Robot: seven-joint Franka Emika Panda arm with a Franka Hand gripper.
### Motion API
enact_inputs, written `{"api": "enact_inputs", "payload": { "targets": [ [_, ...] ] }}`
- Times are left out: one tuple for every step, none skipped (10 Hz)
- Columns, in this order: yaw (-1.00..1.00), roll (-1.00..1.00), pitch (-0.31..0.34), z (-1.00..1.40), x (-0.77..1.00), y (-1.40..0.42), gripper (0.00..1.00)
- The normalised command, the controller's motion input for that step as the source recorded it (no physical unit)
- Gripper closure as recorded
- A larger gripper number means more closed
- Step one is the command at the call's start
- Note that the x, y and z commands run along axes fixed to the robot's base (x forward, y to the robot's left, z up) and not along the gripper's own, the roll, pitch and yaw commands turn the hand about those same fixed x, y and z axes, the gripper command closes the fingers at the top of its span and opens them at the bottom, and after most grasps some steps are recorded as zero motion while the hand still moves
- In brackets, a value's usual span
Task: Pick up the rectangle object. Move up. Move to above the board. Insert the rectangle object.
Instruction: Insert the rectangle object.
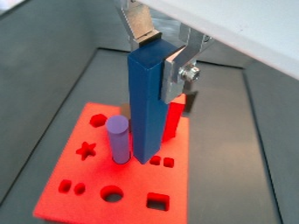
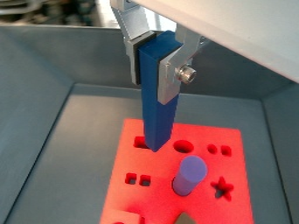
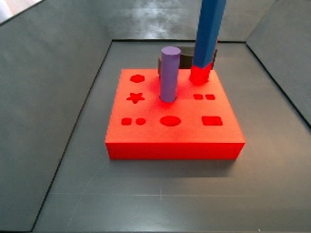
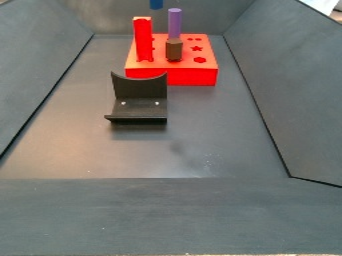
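Observation:
My gripper (image 1: 158,54) is shut on the upper end of the rectangle object (image 1: 145,105), a tall dark-blue bar that hangs upright between the silver fingers (image 1: 173,74). In both wrist views its lower end is over the board (image 1: 82,179), a red-orange slab with shaped holes. The gripper (image 2: 156,70) and bar (image 2: 156,109) show the bar's tip off to the side of a rectangular hole (image 2: 142,140) near the board's (image 2: 233,162) edge. In a side view the bar (image 3: 210,32) hangs above the board's (image 3: 170,136) back part; the gripper is out of frame. Only the bar's tip (image 4: 156,4) shows above the board (image 4: 194,72).
A purple cylinder (image 3: 169,73) stands upright in the board, close beside the bar. A red block (image 4: 142,38) stands at the board's edge behind the bar. The fixture (image 4: 138,97) sits on the grey floor next to the board. Sloped grey walls (image 4: 40,90) enclose the bin.

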Motion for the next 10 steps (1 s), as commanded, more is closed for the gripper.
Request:
{"api": "enact_inputs", "payload": {
  "targets": [
    [-1.00, 0.02, -0.003, -0.03, 0.00, -0.02, 1.00],
    [-0.99, 0.02, -0.006, -0.02, 0.04, -0.02, 1.00],
    [-0.64, 0.05, -0.010, -0.04, 0.45, -0.08, 1.00],
    [-0.56, 0.06, -0.014, -0.09, 0.56, -0.10, 1.00],
    [-0.45, 0.07, -0.017, -0.12, 0.68, -0.13, 1.00],
    [-0.44, 0.10, -0.011, -0.16, 0.69, -0.13, 1.00],
    [-0.53, 0.14, 0.000, -0.23, 0.56, -0.12, 1.00],
    [-0.71, 0.15, 0.000, -0.27, 0.35, -0.06, 1.00],
    [-0.81, 0.14, -0.004, -0.28, 0.25, -0.03, 1.00],
    [-0.83, 0.13, -0.011, -0.29, 0.25, -0.02, 1.00]
  ]
}}
